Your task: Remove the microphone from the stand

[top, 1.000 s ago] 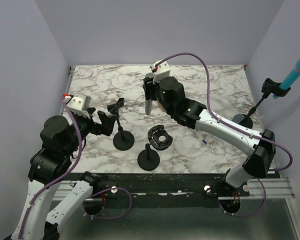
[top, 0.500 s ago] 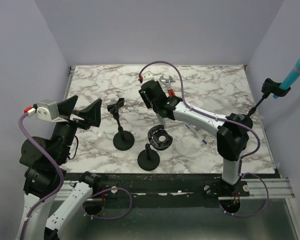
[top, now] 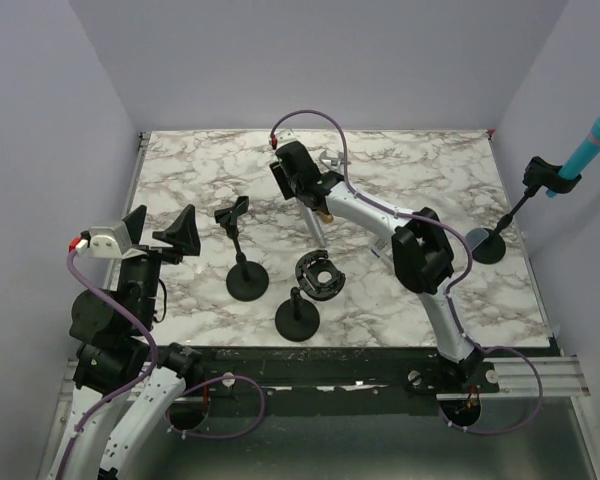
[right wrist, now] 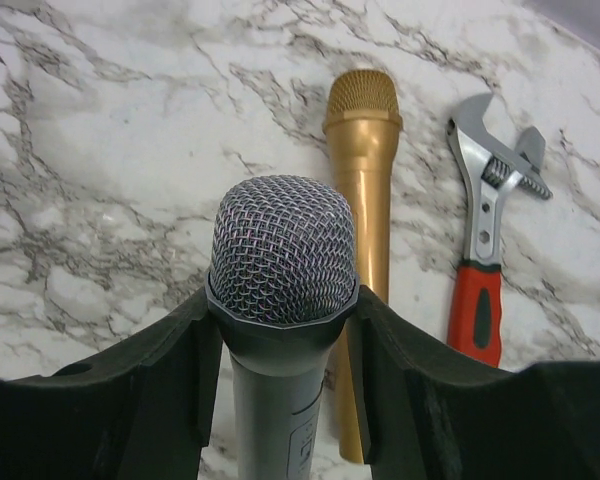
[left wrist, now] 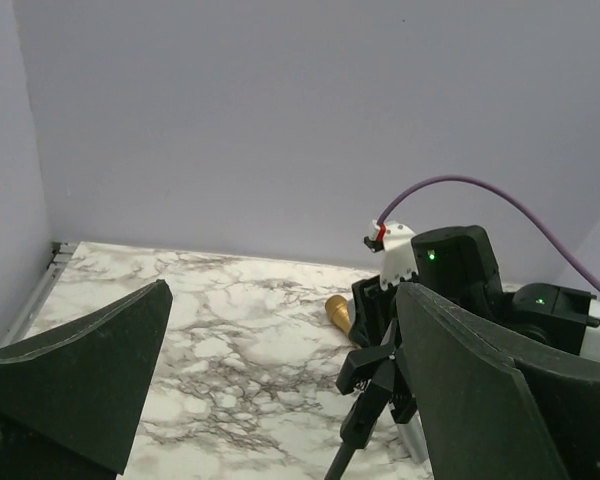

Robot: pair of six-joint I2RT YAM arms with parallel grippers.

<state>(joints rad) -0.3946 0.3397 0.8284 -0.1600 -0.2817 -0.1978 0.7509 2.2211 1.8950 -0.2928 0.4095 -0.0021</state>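
the grey mic [right wrist: 283, 250] is clamped in the right hand [right wrist: 280, 312], a finger pressed on each side just under the mesh head, so the jaws are closed on it. it is off its stand and held low over the far middle of the marble tabletop [top: 200, 160]. in the top view its grey body is seen slanting back toward the near side under the r arm. whether the tail end touches the tabletop can't be told, as the arm is in the way.

just beside it, on the r in the wrist view, a gold mic [right wrist: 362, 200] lies flat on the tabletop. a wrench [right wrist: 485, 250] w/ a red handle lies beyond that, roughly parallel to it.

the left hand [top: 160, 226] is raised at the l side, jaws spread wide w/ nothing between them, and is aimed across the tabletop.

an empty stand [top: 240, 250] w/ an open clip on top is set nearer the front, l of centre. close to it is a short stand [top: 297, 318] w/ a round holder on top. at the r edge a teal mic [top: 595, 138] is seated in the clip of another stand [top: 525, 200].
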